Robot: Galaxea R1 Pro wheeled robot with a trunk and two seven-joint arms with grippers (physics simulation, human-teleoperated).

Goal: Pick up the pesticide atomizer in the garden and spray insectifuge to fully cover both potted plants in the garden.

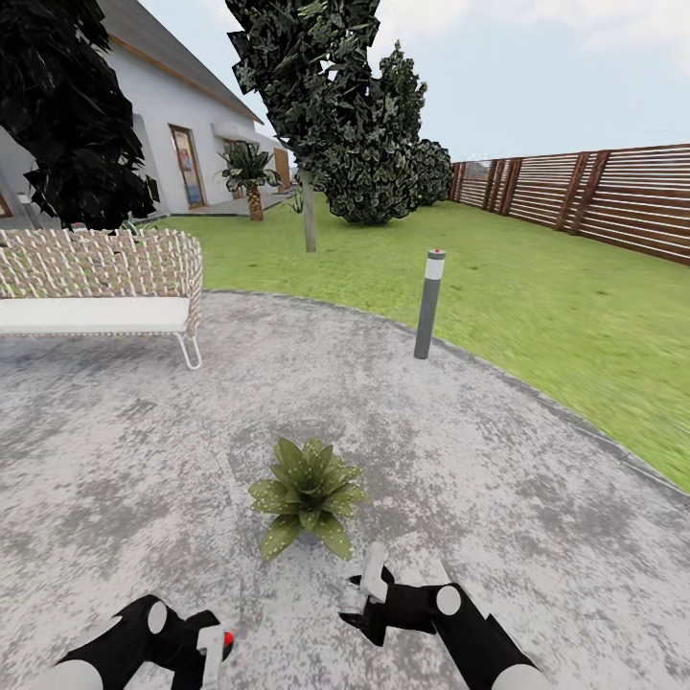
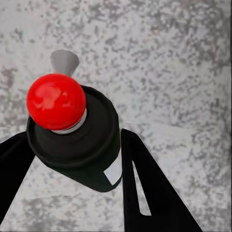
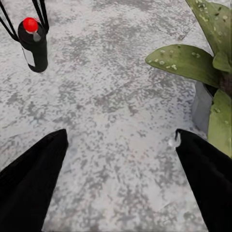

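Down on the grey speckled patio (image 1: 537, 498), the left gripper (image 1: 213, 652) is clamped around the pesticide atomizer (image 2: 79, 137), a dark bottle with a red ball top and a white label patch; the left wrist view shows a black finger (image 2: 154, 193) pressed against each side of its body. From the right wrist camera the same bottle (image 3: 34, 44) hangs upright above the paving, held between thin dark fingers. The right gripper (image 1: 369, 596) hovers with its jaws spread wide and nothing between them, just beside a potted plant (image 1: 307, 494), whose speckled leaves (image 3: 186, 62) and pale pot show close by. That plant stands well inside the patio, away from its curved edge. A grey bollard lamp (image 1: 428, 305) stands at the patio's far rim beside the lawn (image 1: 537, 287), a wicker bench (image 1: 101, 283) sits toward its far left edge, and a slatted wooden fence (image 1: 613, 196) closes the garden at right.
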